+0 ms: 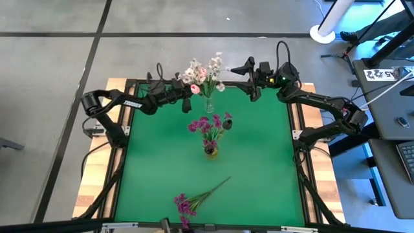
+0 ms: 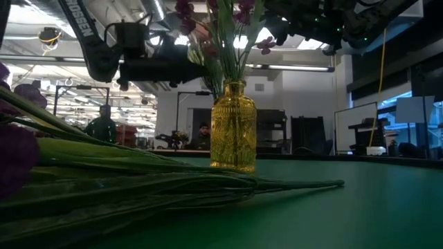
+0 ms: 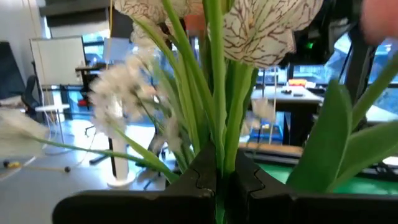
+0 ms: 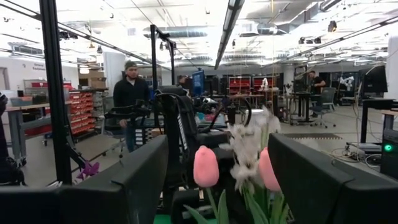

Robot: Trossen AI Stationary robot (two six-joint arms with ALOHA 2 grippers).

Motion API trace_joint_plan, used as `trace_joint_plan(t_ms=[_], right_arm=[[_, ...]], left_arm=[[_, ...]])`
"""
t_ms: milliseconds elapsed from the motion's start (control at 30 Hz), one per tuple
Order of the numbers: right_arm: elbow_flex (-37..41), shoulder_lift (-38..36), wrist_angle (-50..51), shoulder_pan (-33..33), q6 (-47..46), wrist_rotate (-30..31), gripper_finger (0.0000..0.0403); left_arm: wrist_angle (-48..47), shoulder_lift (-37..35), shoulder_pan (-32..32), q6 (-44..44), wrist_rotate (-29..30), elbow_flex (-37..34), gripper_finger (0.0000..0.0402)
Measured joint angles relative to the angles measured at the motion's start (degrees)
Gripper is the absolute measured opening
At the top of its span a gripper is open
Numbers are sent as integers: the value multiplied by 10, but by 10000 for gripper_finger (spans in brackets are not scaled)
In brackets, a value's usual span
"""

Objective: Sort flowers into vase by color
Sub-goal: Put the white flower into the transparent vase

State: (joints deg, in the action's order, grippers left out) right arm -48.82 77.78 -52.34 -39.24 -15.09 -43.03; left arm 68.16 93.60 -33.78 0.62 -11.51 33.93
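A clear vase [image 1: 208,105] near the table's far edge holds white blossom sprigs and pink-white tulips [image 1: 204,74]. A yellow vase [image 1: 211,150] [image 2: 233,124] at mid-table holds purple flowers [image 1: 210,124]. Another purple sprig [image 1: 194,200] [image 2: 173,183] lies flat near the table's near edge. My left gripper [image 1: 188,90] [image 3: 222,186] sits at the left of the white-pink bunch, shut on green stems. My right gripper [image 1: 236,67] [image 4: 217,186] hovers at the bunch's right, open, its fingers short of the pink tulip buds [image 4: 206,167]. My left gripper pinches green tulip stems [image 3: 221,158] between its two fingers [image 3: 198,180], below the veined white bud [image 3: 261,31] and above the clear vase. It comes in level from the table's left, across the upright stems. The stem ends stand in the vase.
The table's wooden frame and black rails [image 1: 121,139] border the green mat. The mat between the yellow vase and the lying sprig is bare. A person [image 4: 130,93] stands in the room beyond the table. A desk with equipment [image 1: 394,97] is off the right side.
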Motion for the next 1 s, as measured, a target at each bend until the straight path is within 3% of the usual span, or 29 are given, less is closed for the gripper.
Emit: trace_joint_plan(t_ms=[567,733,867,1000], right_arm=[[0,0,-1,0,0,0,276],[0,0,-2,0,2,0,276],[0,0,-2,0,2,0,276],[0,0,-2,0,3,0,276]], left_arm=[[-4,28,0,0,-1,0,0],[-8,28,3,-13,-31,15,0],[-71,28,13,-16,-57,54,10],[-189,28,34,33,-44,102,34]])
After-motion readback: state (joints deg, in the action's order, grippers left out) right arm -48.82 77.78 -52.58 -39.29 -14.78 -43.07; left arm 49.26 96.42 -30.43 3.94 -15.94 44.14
